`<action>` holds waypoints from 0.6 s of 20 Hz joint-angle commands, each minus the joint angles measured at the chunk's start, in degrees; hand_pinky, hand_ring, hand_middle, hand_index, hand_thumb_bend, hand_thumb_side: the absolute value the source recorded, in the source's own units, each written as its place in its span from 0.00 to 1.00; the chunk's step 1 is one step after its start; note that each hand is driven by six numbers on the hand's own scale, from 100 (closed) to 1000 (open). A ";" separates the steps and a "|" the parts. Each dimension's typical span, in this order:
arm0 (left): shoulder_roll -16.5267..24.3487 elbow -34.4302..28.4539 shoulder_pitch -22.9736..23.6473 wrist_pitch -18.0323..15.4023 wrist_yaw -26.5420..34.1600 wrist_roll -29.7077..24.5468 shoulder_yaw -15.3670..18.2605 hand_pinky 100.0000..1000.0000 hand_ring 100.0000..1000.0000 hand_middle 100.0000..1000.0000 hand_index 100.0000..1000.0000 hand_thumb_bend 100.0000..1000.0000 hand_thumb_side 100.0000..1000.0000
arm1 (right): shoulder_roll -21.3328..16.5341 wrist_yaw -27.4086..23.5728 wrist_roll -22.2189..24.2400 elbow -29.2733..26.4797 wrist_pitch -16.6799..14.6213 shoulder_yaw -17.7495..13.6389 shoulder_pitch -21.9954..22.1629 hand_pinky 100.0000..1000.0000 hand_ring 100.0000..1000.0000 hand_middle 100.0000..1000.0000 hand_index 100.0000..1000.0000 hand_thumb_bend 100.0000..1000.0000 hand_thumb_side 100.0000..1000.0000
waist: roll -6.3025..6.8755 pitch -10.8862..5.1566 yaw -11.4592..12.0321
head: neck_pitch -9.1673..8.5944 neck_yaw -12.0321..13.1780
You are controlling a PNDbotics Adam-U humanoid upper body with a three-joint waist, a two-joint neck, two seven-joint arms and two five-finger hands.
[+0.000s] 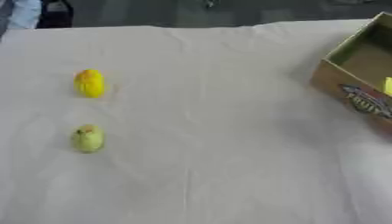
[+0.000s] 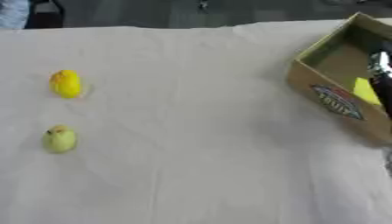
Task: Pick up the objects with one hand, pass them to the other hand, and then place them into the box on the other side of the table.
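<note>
A yellow rounded fruit (image 1: 89, 83) lies on the white cloth at the left. A pale green fruit (image 1: 88, 138) sits a little nearer to me, below the yellow one. An open cardboard box (image 2: 334, 101) with a printed label on its side stands at the right edge. Inside it lies a yellow object (image 2: 366, 90). A dark and silver part of my right hand (image 2: 380, 85) shows at the right edge of the right eye view, over the box and beside the yellow object. It is cut off by the view's edge. My left hand does not show.
The white cloth (image 1: 207, 131) covers the whole table and has a few creases. The table's far edge runs along the top, with a dark floor and a person's clothing beyond it at the upper left.
</note>
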 commanded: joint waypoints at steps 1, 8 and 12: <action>10.01 -1.31 -1.98 9.24 -1.60 -6.65 -2.27 0.67 0.67 0.60 0.74 0.52 0.48 | -3.62 -0.08 -0.19 -1.24 -1.03 -0.65 0.19 1.00 0.92 0.94 1.00 0.00 0.47 | -0.02 -1.58 -0.19 | 1.40 -0.28; 26.72 -3.34 -5.86 22.81 -3.26 -27.10 -9.64 0.65 0.64 0.59 0.73 0.61 0.49 | -4.85 0.85 -0.25 -1.24 -2.10 -0.45 1.59 1.00 0.91 0.94 1.00 0.00 0.47 | 0.07 -1.41 -0.43 | 2.61 0.26; 30.93 -4.92 -7.55 25.59 -5.65 -35.53 -12.92 0.66 0.65 0.61 0.75 0.67 0.44 | -4.47 1.25 -0.16 -1.24 -1.85 -0.05 1.64 1.00 0.91 0.94 1.00 0.00 0.47 | 0.09 -1.13 -0.64 | 2.35 -0.03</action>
